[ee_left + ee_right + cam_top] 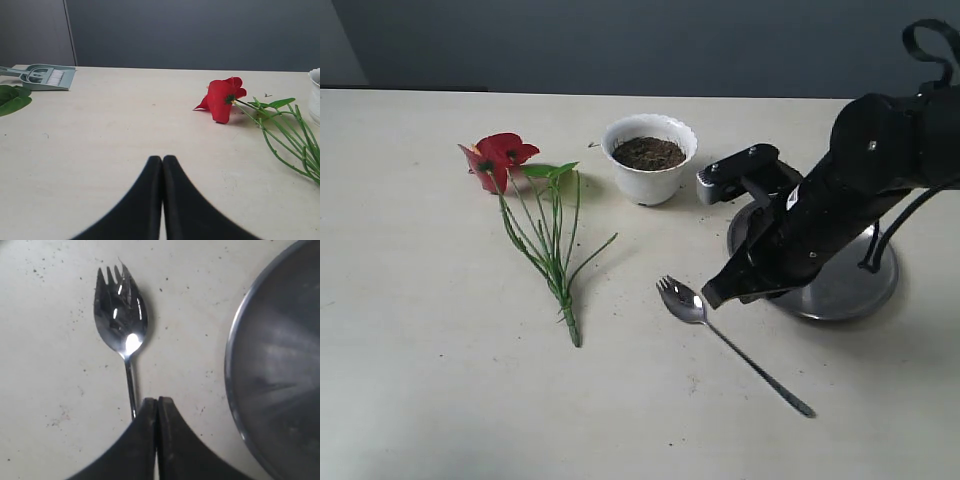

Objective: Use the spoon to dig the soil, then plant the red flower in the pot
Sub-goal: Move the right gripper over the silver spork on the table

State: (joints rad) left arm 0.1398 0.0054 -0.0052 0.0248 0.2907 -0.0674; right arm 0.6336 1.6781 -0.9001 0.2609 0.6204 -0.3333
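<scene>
The steel spoon (720,340) lies flat on the table, tined bowl toward the flower, handle running to the front right. My right gripper (712,297) hangs shut and empty just above its neck; in the right wrist view the spoon (120,322) runs under the shut right gripper (157,400). The white scalloped pot (649,170) holds dark soil (648,153) at the back middle. The red flower (500,157) lies on its side to the left, green stems fanning forward. In the left wrist view the left gripper (162,159) is shut, empty, with the red flower (221,98) off to one side.
A round steel plate (840,285) sits under the right arm, beside the spoon; its rim (232,365) shows in the right wrist view. A grey-green dustpan with brush (45,77) and green leaves (12,99) lie beyond the left gripper. The pot's edge (315,97) shows there too.
</scene>
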